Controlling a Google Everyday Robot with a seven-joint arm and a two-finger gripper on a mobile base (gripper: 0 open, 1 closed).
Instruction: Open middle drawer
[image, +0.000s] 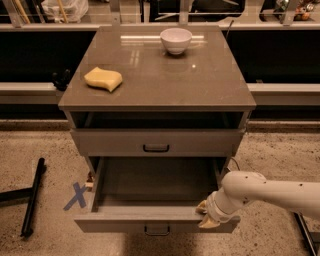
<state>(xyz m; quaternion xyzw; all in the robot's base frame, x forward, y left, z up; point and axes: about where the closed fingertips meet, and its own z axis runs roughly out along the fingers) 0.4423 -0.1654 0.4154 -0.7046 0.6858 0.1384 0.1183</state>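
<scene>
The middle drawer (150, 219) is grey-beige and stands pulled far out of the cabinet, its inside empty. Its small black bar handle (157, 230) shows at the front's centre, near the bottom of the view. My gripper (206, 215), on a white arm coming in from the right, sits at the drawer front's top edge near its right corner. The uppermost drawer (156, 143) above it is shut. The lowest drawer is hidden under the open one.
On the cabinet top (200, 85) lie a yellow sponge (103, 79) at the left and a white bowl (176, 40) at the back. A blue X mark (76, 196) and a black bar (32, 197) are on the floor at the left.
</scene>
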